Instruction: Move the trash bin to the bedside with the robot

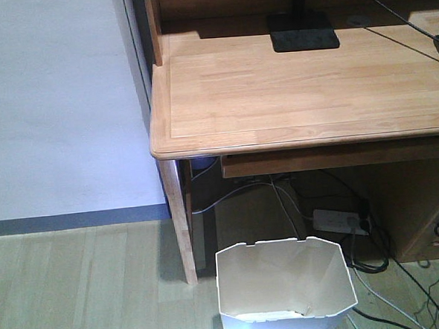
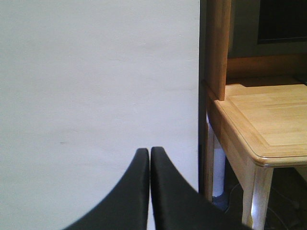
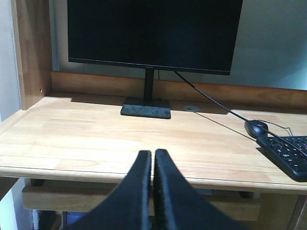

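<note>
Now left end effector [image 2: 149,151], right end effector [image 3: 153,153] closed.

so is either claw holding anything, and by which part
Nothing is held: the left claw and the right claw are both shut empty, and the trash bin stands untouched.

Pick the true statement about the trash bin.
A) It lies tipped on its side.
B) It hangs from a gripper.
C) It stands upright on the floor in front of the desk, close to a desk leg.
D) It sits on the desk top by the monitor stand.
C: in the front view the trash bin stands upright on the floor by the leg of the desk, and the left gripper and right gripper hold nothing.
</note>
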`<state>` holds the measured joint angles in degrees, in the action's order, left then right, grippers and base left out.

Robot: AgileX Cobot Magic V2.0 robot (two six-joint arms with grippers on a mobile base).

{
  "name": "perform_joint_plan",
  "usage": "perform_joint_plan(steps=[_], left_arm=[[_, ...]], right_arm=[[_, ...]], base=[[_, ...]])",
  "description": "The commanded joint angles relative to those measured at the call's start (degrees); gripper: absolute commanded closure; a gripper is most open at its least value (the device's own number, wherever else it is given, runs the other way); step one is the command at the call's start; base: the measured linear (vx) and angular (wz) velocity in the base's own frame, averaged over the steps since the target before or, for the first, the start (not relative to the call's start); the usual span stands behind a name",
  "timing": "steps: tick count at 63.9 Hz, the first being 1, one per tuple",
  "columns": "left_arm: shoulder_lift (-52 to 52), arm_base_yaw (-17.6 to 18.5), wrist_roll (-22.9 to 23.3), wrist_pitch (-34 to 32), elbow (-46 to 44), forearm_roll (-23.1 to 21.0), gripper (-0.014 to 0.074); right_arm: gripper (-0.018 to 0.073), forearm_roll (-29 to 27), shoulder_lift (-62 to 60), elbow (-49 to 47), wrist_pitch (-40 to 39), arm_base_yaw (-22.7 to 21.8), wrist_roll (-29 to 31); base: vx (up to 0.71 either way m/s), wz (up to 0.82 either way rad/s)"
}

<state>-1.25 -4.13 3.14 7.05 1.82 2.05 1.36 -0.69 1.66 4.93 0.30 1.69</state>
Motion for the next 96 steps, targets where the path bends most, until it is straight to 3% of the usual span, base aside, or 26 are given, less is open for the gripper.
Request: perform_joint_plan(steps=[1, 54, 63, 69, 78, 96], left_arm=[[-0.4, 0.2, 0.3, -4.2, -1.4, -0.1, 0.0603], [-0.4, 0.2, 0.3, -4.2, -1.4, -0.1, 0.0603], [-0.4, 0.2, 0.3, -4.2, -1.4, -0.1, 0.0603], [-0.4, 0.2, 0.3, -4.2, -1.4, -0.1, 0.0603], [-0.4, 0.2, 0.3, -4.2, -1.4, -0.1, 0.0603], [-0.3, 0.2, 0.3, -4.2, -1.4, -0.1, 0.0603]], right_arm=[[0.0568, 0.1, -0.7, 1.1, -4.3, 0.0, 0.2], [0.0568, 0.3, -0.7, 1.1, -4.5, 0.0, 0.3], [0.0568, 1.0, -0.7, 1.1, -8.7, 0.0, 0.5], [0.0568, -2.4, -0.7, 0.6, -14.1, 0.0, -1.7], [0.0568, -3.5, -0.4, -3.0, -16.5, 0.0, -1.3], [0.0568, -3.1, 13.7, -19.2, -7.0, 0.0, -0.6]], base=[[0.0, 0.0], [0.0, 0.0], [0.0, 0.0], [0.0, 0.0], [0.0, 0.0], [0.0, 0.0]])
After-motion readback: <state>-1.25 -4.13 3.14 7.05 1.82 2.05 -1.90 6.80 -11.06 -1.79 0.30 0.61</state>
